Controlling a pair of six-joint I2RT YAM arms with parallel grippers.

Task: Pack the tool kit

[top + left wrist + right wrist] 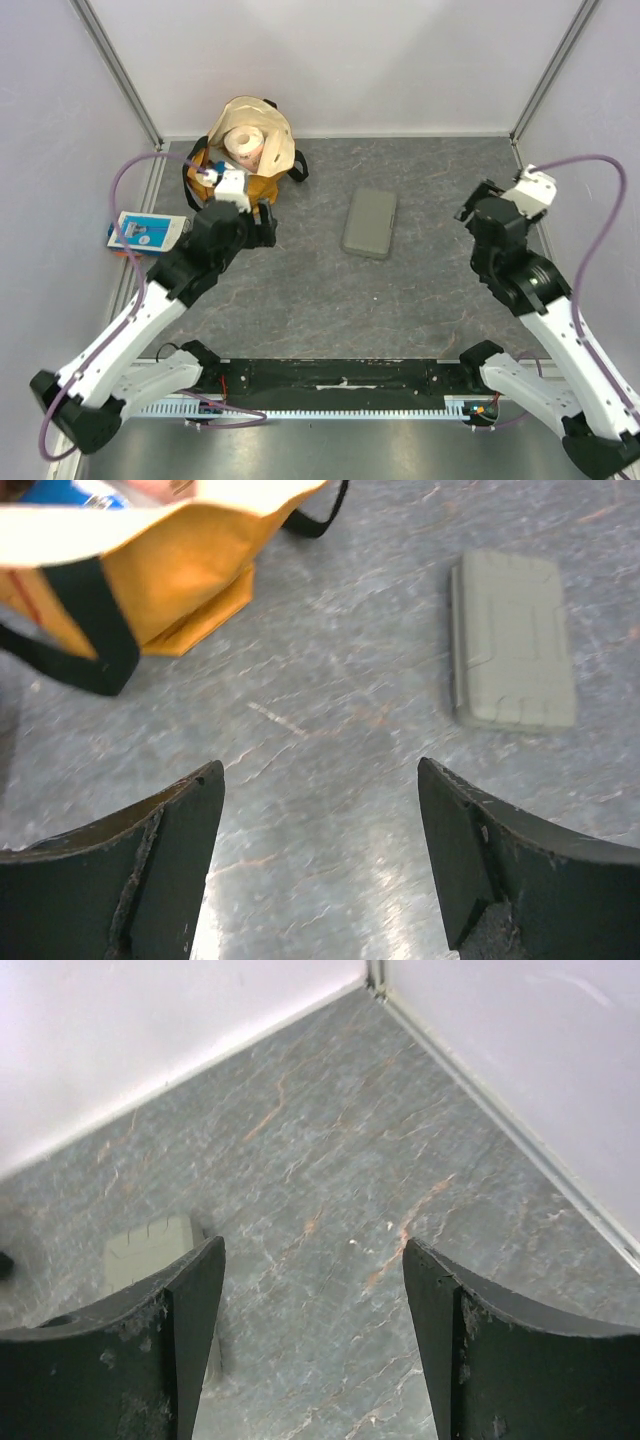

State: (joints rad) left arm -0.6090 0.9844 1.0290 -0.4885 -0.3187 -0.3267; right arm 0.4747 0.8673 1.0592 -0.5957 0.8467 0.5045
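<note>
The tool kit shows as a flat grey case (369,223), lid shut, lying flat in the middle of the table. The left wrist view has it at the upper right (512,640). In the right wrist view only a corner of it (150,1250) peeks out behind the left finger. My left gripper (268,228) hovers left of the case, beside the bag, open (320,780) with only bare table between its fingers. My right gripper (478,198) hangs to the right of the case, also open (313,1255) and empty, facing the far right corner.
A tan-and-yellow bag (250,150) with black straps and a paper roll (243,145) stands at the back left, close to my left gripper (180,570). A blue-and-white packet (148,232) lies at the table's left edge. White walls enclose the table on three sides.
</note>
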